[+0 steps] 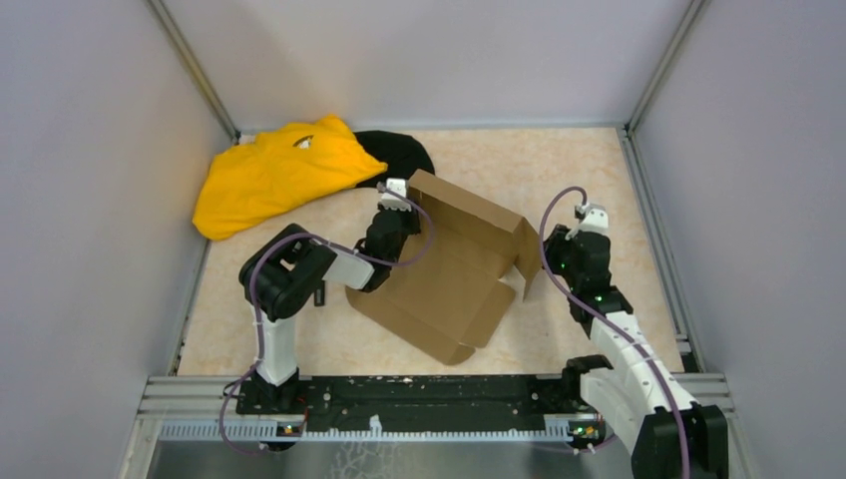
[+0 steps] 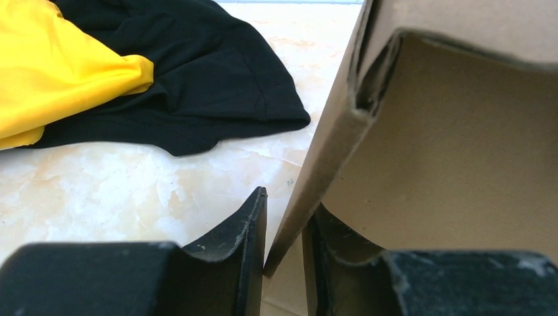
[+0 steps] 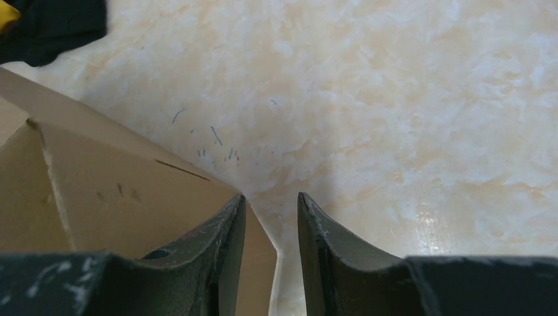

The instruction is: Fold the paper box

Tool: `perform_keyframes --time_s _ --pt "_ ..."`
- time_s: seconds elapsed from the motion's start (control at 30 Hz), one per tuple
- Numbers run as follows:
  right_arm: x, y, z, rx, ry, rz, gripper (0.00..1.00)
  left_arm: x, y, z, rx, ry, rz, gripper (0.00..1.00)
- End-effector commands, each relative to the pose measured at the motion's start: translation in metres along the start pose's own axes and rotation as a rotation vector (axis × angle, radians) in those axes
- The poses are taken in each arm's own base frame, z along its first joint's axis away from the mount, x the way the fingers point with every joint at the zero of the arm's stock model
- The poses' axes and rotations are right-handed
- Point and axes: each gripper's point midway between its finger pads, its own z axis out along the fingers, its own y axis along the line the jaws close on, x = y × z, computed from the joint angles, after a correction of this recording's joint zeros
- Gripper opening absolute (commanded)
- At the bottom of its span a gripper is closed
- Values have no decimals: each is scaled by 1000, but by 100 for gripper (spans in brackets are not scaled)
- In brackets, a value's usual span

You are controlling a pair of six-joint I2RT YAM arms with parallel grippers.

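Box [image 1: 449,279] on the table [image 1: 599,170], just right of the yellow cloth [image 1: 274,175] and nearer the arms. Plain brown cardboard, half formed: base and near panel lying flat, far wall upright, end flap on the side away from the cloth standing. Far wall slanting away from the cloth, rightward and slightly nearer. Left gripper [image 2: 286,201] at the corner closest to the cloth, clamped on an upright wall, one finger either side. Right gripper [image 3: 270,196] at the corner farthest from the cloth, fingers apart, flap edge against the cloth-side finger, bare table by the other; no grip there. Likely next: closing on that flap, right arm the nearer one, flap lying toward the cloth from the gap.
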Motion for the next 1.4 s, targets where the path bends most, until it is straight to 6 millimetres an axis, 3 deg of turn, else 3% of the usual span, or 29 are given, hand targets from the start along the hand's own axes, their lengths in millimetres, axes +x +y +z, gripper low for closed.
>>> perform_keyframes --time_s 0.0,0.23,0.73,0.9,1.37 --pt "-13 14 -4 -76 -64 21 35 -6 -4 10 -7 9 19 31" --pt "-17 14 -8 -79 -79 -4 36 1 -14 20 16 86 64 32" --pt "-23 38 -11 -228 -124 -32 38 6 -27 34 95 172 87 34" --pt "-23 38 -15 -226 -119 -35 38 13 -30 39 118 227 94 35" --pt "11 24 -6 -154 20 23 38 2 -35 49 204 360 128 37"
